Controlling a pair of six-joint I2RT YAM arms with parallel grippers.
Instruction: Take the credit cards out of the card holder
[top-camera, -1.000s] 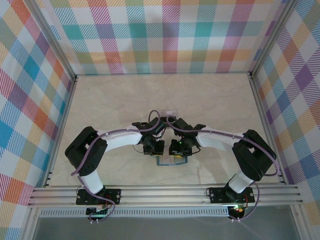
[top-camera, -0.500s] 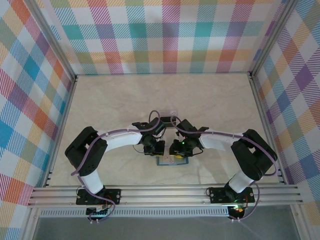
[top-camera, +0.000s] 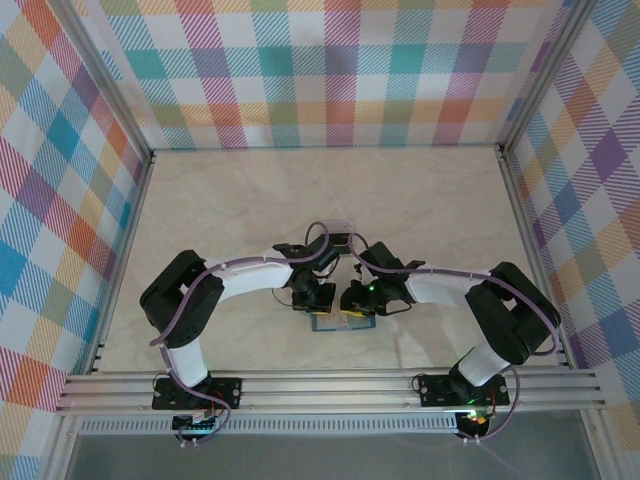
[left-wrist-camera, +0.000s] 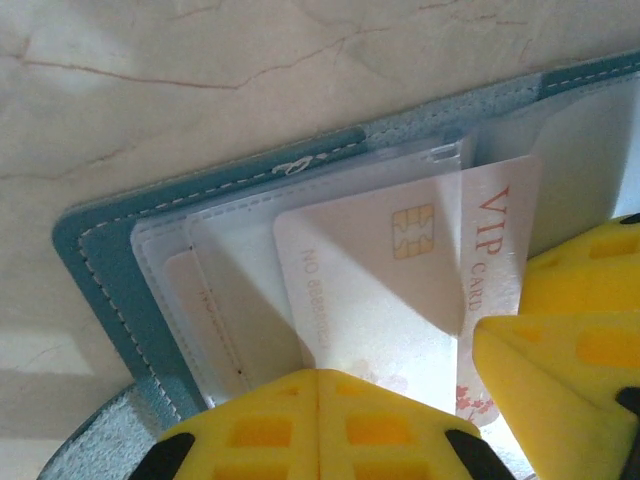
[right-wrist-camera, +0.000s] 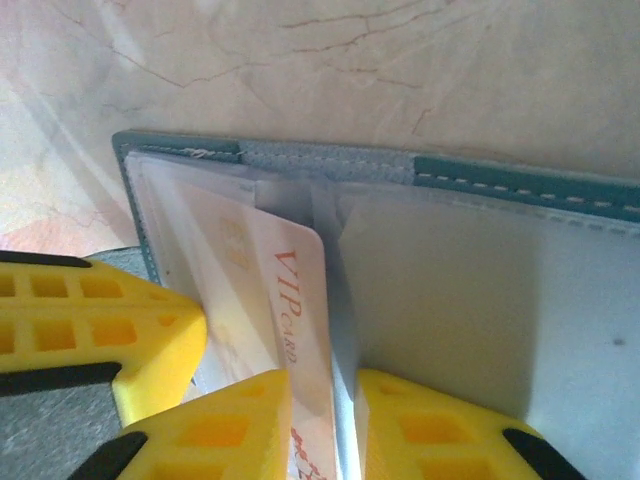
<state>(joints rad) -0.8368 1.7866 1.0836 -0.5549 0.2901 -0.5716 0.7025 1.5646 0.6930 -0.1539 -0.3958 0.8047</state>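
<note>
Partly tucked in the card holder (left-wrist-camera: 95, 270), a VIP card (left-wrist-camera: 390, 290) is between open right fingers (right-wrist-camera: 430, 430), left fingers (left-wrist-camera: 250, 430) pressed together.

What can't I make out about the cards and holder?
Top view: card holder mostly hidden under left arm and right arm.
Left wrist view: lower end of VIP card covered by left pincer; card count behind cloudy sleeves unclear.
Right wrist view: lower end of the card; bottom edge cuts it off.

Teal card holder (right-wrist-camera: 520, 180) cut off, right wrist view
</note>
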